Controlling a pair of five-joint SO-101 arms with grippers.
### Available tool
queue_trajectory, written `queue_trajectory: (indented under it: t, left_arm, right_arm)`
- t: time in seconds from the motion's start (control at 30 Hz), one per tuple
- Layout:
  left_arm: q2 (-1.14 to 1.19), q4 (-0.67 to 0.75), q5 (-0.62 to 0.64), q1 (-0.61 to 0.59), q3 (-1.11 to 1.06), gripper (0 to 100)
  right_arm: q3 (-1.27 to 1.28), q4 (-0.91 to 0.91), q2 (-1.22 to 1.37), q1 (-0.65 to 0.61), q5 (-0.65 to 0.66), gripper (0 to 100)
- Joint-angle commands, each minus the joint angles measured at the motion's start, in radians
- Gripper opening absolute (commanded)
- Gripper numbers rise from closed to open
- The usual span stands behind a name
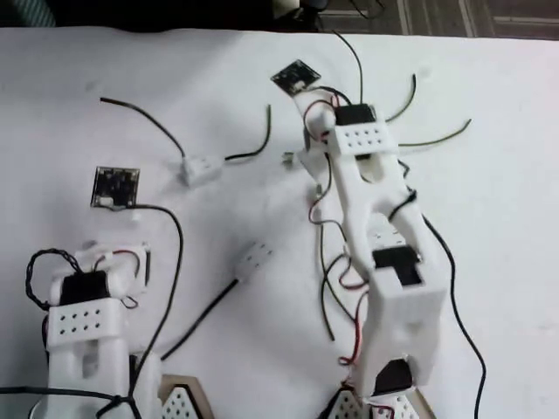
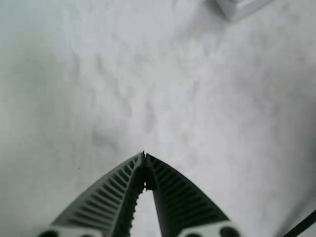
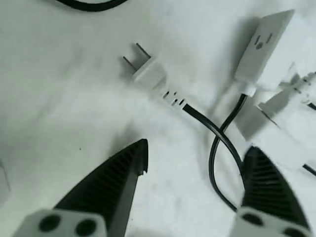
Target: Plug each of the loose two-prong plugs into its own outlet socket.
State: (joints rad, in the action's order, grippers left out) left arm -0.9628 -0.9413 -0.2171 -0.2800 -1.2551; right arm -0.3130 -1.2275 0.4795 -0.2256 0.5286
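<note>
A white two-prong plug [image 3: 148,73] lies flat on the white table, prongs bare, its black cable [image 3: 217,136] curling back toward me. My right gripper [image 3: 195,158] hovers just short of it, open and holding nothing. Beside that plug's cable lies a white outlet socket [image 3: 260,43], on its side. In the high view the same plug [image 1: 286,159] sits just left of the right gripper [image 1: 313,131]. A white block [image 1: 201,168] with black wires and a white corded piece [image 1: 253,257] lie mid-table. My left gripper [image 2: 144,159] is shut on nothing above bare table, at the near left [image 1: 127,257].
The two small black circuit boards [image 1: 115,186] [image 1: 295,77] are my wrist cameras. Loose black, red and green wires [image 1: 327,262] trail around the right arm. A white block's corner [image 2: 237,6] shows ahead of the left gripper.
</note>
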Motion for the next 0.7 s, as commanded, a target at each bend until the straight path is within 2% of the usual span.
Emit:
queue_trajectory:
  t: [0.0,0.3,0.37,0.53,0.6,0.67]
  left_arm:
    - [-0.016,0.020,0.008,-0.005,0.005,3]
    - [-0.016,0.020,0.008,-0.004,0.003,3]
    - [-0.016,0.020,0.008,-0.004,0.003,3]
    - [-0.021,0.038,-0.021,-0.002,-0.015,3]
    - [-0.021,0.040,-0.034,-0.002,-0.015,3]
    - [-0.021,0.041,-0.034,-0.002,-0.015,3]
  right_arm:
    - [-0.153,0.010,0.097,-0.013,0.011,39.1]
    - [-0.443,0.008,0.418,-0.021,0.012,38.2]
    - [-0.485,0.008,0.464,-0.021,0.012,31.9]
    - [-0.589,-0.053,0.510,-0.019,0.011,0.6]
    - [-0.667,-0.153,0.504,-0.015,0.011,4.3]
    - [-0.766,-0.274,0.489,-0.013,0.011,1.9]
